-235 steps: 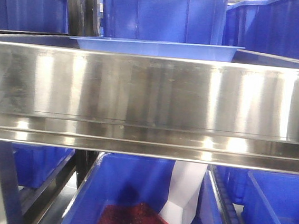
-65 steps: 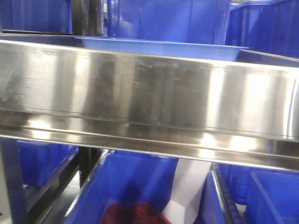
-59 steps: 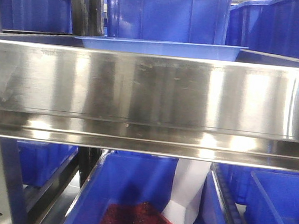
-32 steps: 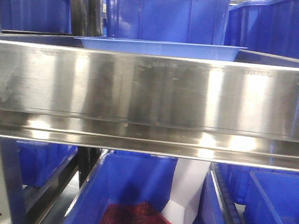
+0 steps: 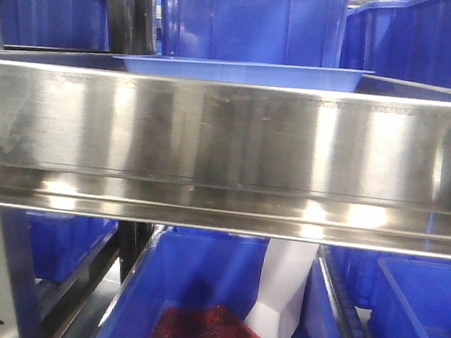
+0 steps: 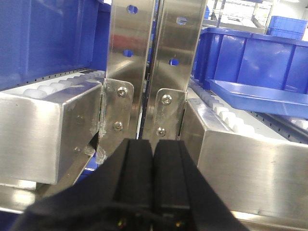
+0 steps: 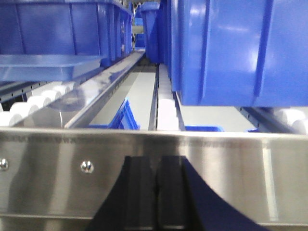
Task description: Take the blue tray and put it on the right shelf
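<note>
With both my left pincer (image 6: 153, 159) and right pincer (image 7: 157, 185) pressed together below the steel lip (image 5: 229, 133), I judged each needed spreading before reaching the blue tray (image 5: 243, 71).

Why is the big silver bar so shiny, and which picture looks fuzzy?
Front view: bright light streaks glare off the right shelf lip. Right wrist view: the blue tray and bins look soft and blurry, and the dark right hand is shadowy. Left wrist view: sharpest on the screws.
</note>
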